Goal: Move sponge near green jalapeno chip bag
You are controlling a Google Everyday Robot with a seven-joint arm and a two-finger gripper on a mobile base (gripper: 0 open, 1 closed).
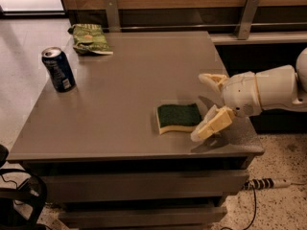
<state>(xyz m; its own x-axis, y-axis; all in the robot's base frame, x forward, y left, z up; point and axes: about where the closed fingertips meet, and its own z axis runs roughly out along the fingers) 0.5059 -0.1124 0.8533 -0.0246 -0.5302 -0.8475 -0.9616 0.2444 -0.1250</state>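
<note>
Over the right edge of the grey table (129,85) reached the white arm (268,90). The green jalapeno chip bag (90,37) lay flat at the table's far left corner. The gripper (205,103) hung over its near right part, fingers wide apart, empty. The sponge (178,117) lay there too, green side up, just beside one finger. A blue soda can (57,69) stood upright near the table's left edge.
</note>
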